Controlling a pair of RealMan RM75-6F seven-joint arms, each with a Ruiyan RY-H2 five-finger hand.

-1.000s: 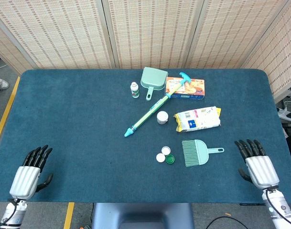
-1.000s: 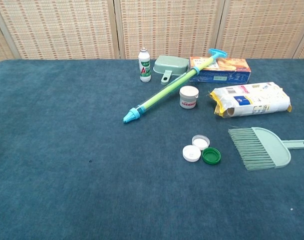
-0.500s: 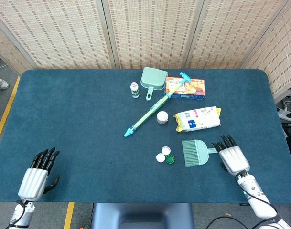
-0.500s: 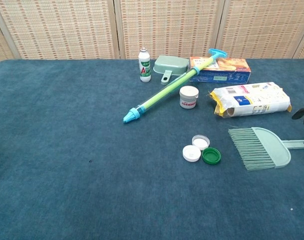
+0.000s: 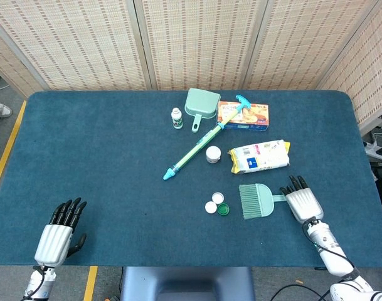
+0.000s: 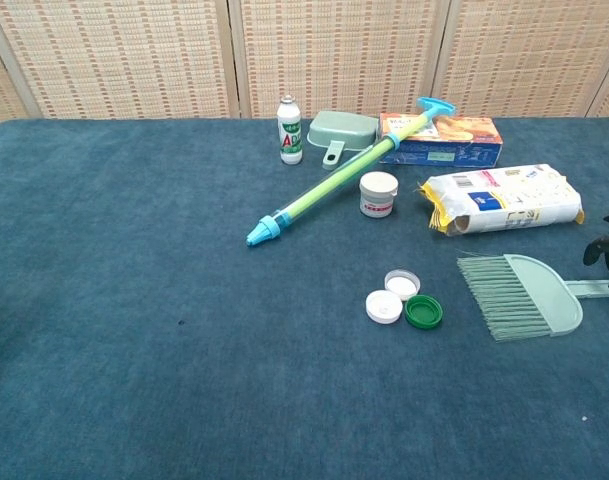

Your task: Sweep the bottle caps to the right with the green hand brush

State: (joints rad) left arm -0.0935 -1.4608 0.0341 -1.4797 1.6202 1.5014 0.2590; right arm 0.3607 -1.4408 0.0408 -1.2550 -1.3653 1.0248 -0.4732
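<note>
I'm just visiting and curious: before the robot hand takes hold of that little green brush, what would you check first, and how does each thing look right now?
1. Green hand brush lies flat, bristles toward the caps: ok.
2. Brush handle reachable: right robot hand is over its end: ok.
3. Handle already held: no; the fingers are still open.
4. Bottle caps clustered together just left of the bristles: ok.
5. Snack bag lies close behind the brush and could get bumped: not ok.
6. Left robot hand far from the work, holding nothing: ok.
</note>
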